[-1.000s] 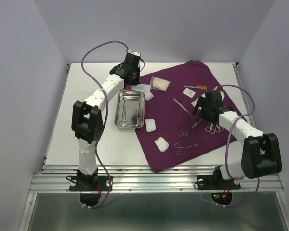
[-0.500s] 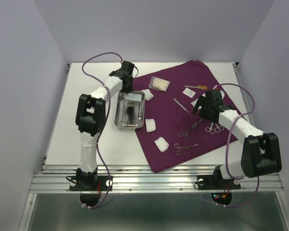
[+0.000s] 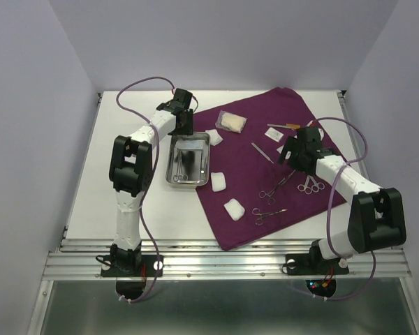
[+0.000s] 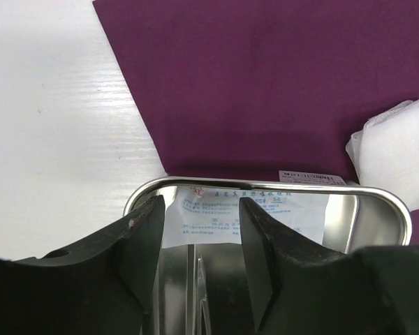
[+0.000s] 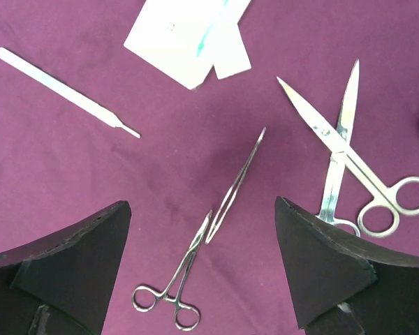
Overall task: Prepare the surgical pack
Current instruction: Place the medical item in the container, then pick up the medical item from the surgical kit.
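On the white table (image 3: 126, 118), the open left tool (image 4: 200, 209) needed to rise straight clear of the packet (image 4: 265, 209) in the tray (image 4: 265, 184) while the open right tool (image 5: 202, 206) hovered over forceps (image 5: 232, 187).

Tray (image 3: 173, 167) is sitting across the left edge of the cloth (image 3: 279, 118), partly on the table (image 3: 126, 118), with a packet (image 4: 213, 218) lying in its far end. Gauze squares (image 3: 217, 183) are resting on the cloth just right of the tray. Forceps (image 3: 269, 213) and scissors (image 3: 309, 185) are lying further right.
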